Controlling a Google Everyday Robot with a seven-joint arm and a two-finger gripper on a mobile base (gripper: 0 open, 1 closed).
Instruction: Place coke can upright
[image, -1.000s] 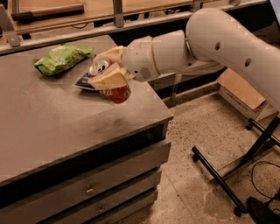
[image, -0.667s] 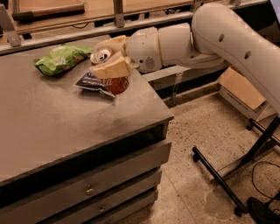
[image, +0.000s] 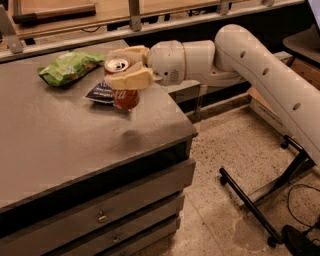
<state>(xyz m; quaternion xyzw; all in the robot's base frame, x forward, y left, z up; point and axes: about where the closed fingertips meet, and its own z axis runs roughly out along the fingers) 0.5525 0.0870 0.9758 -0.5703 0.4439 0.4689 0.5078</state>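
The coke can (image: 124, 97) is a small red can with a silver pull-tab top, held nearly upright in the air above the grey table (image: 75, 135). My gripper (image: 125, 72) reaches in from the right on the white arm and is shut on the can, its tan fingers (image: 131, 79) wrapped round the can's upper half. The can's bottom hangs a little above the tabletop, over the table's far right part, with its shadow on the surface below.
A green chip bag (image: 68, 66) lies at the table's far left. A dark blue chip bag (image: 101, 93) lies just behind and left of the can. The table's right edge drops to a speckled floor. A black stand base (image: 255, 200) is on the floor at right.
My gripper has lifted and turned the can from tilted to nearly upright, its silver top now facing up, and has moved slightly toward the table's far side.
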